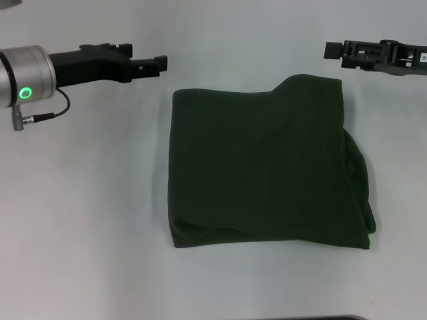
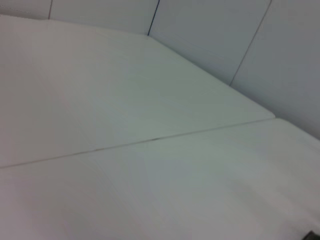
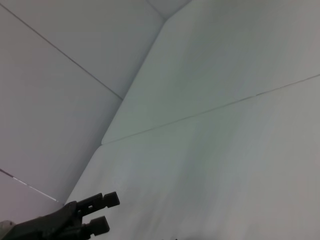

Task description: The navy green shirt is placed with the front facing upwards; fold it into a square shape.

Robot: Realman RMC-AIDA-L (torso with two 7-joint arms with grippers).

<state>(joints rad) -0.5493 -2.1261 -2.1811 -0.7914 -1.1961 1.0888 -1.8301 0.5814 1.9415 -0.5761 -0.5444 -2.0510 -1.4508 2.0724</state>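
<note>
Pretty even, soft overhead light is seen everywhere, with barely any shadow cast on the white table (image 1: 80, 220). The navy green shirt (image 1: 260, 167) is rendered so dark its folds are hardly made out. Wrist views look washed out, maybe slightly blurred

No text, brand or number can be read anywhere in these views. The navy green shirt (image 1: 267, 167) lies folded with only plain green cloth showing, no lettering or label in sight. A small pale tag at the far end of the right arm (image 1: 423, 59) is cut off by the head view's edge and too small to read, and the only sign on the left arm is a round green indicator light (image 1: 25, 93) on its silver wrist housing.
</note>
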